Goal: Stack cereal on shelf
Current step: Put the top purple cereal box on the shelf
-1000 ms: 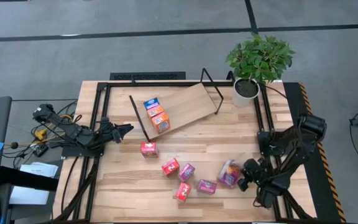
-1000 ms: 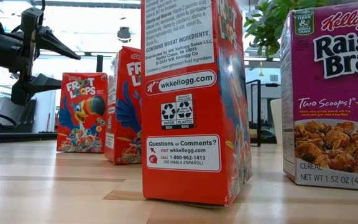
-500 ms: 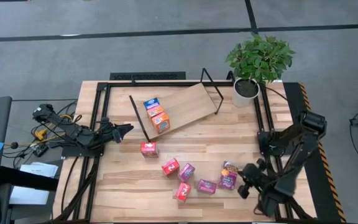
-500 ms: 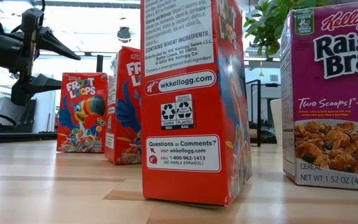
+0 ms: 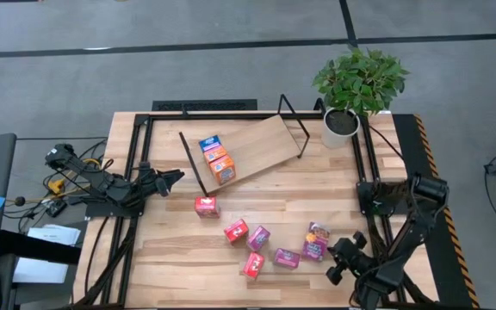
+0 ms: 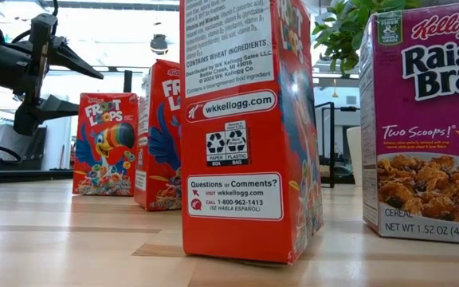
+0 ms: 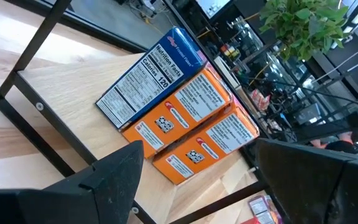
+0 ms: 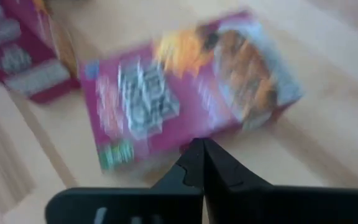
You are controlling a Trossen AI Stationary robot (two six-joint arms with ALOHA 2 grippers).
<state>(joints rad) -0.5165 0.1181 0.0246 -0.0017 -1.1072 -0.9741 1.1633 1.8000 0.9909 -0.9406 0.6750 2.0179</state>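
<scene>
The high view looks straight down on the whole tabletop (image 5: 170, 250). The low view sits level on it, very near a red box (image 6: 245, 127). The left wrist view faces the shelf (image 7: 48, 124), which the high view shares; the right wrist view looks closely down at a magenta box (image 8: 179, 93).

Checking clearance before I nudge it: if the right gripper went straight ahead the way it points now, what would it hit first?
Most likely the magenta cereal box lying on the table: the shut right gripper points straight at it, with nothing between. How far apart they are is unclear.
</scene>
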